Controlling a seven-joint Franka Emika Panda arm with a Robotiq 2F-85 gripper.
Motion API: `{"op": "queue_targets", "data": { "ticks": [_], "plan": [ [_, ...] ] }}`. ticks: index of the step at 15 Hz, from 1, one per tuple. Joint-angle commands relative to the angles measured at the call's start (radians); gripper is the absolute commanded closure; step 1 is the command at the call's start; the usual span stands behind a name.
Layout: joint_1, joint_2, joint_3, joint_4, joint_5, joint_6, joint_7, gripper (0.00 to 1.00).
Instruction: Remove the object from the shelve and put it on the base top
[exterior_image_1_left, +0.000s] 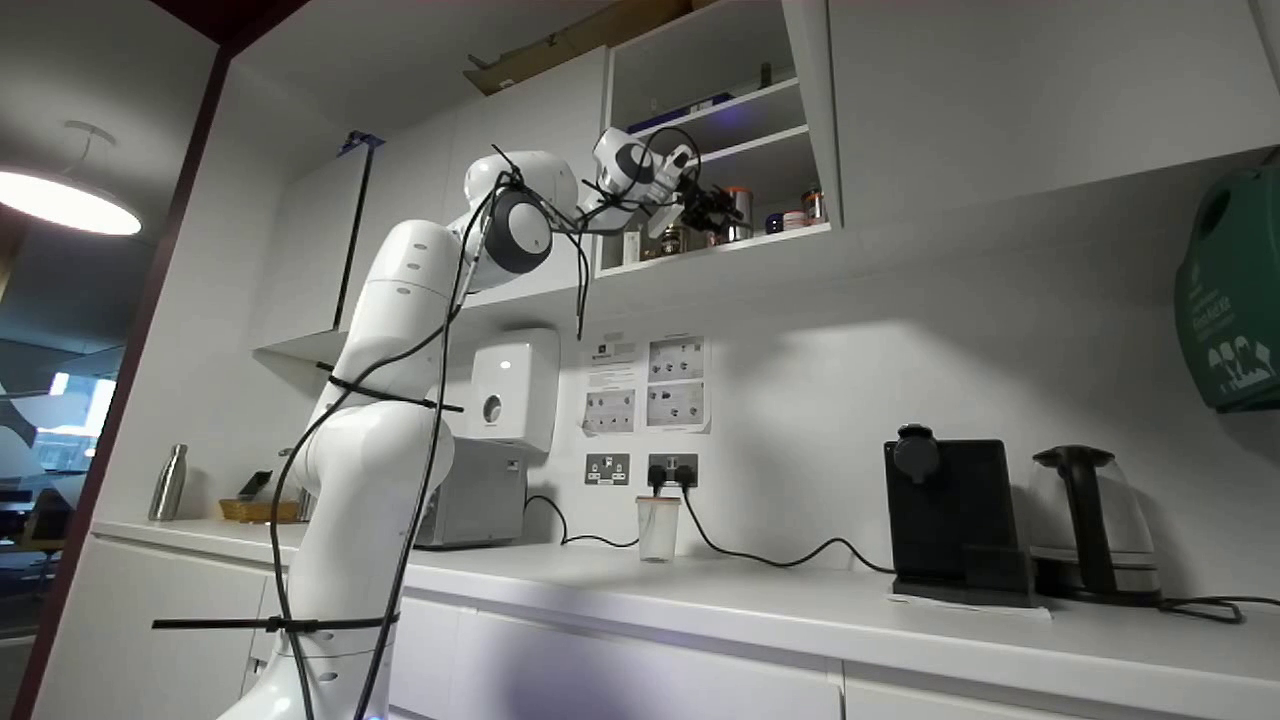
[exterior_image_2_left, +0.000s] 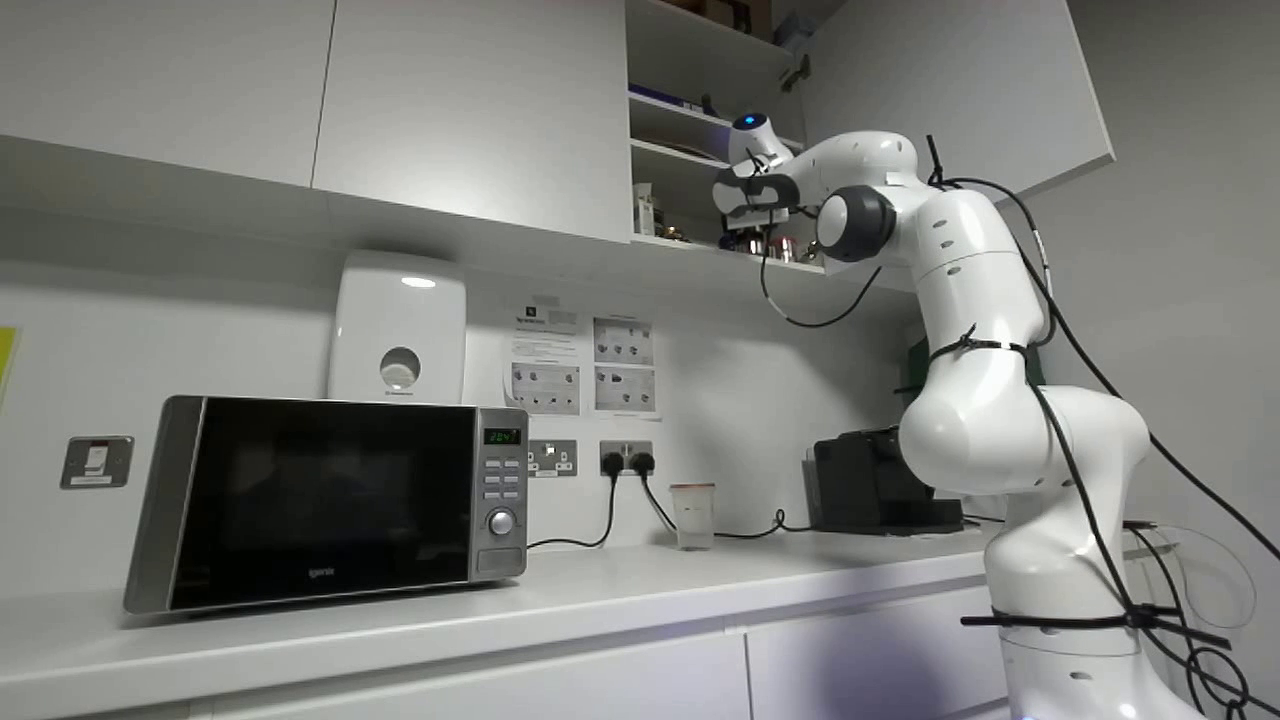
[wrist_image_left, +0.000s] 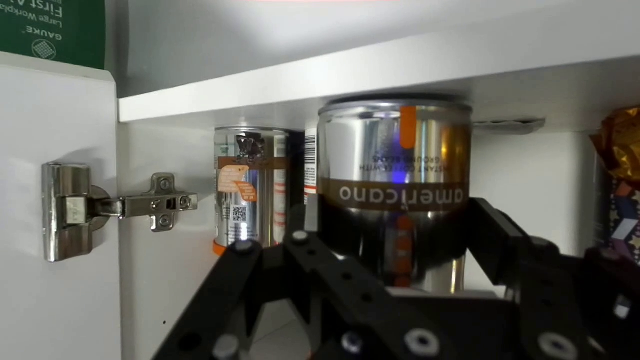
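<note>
Well, americano tin (wrist_image_left: 395, 192) inside shelve (wrist_image_left: 225, 92).

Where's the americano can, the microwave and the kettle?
Americano can (wrist_image_left: 395, 195), in the wrist view, on its brown band.
Microwave (exterior_image_2_left: 330, 503), in an exterior view, on its dark door.
Kettle (exterior_image_1_left: 1090, 522), in an exterior view, on its black handle.

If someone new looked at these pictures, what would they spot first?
Probably the big white robot arm, rising in front of the countertop and reaching up to the open wall cabinet. Next might come the shiny americano can, its writing upside down, between the jaws of the black claw in the wrist view. A green First Aid box stands out at the right edge of an exterior view.
</note>
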Motion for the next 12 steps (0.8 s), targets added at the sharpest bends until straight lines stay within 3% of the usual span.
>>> {"op": "queue_targets", "data": {
  "ticks": [1, 12],
  "plan": [
    [0.005, 0.021, 0.0, 0.065, -0.01, -0.026, 0.009, 0.51],
    [0.011, -0.069, 0.007, -0.022, 0.019, -0.048, -0.017, 0.51]
  ]
}}
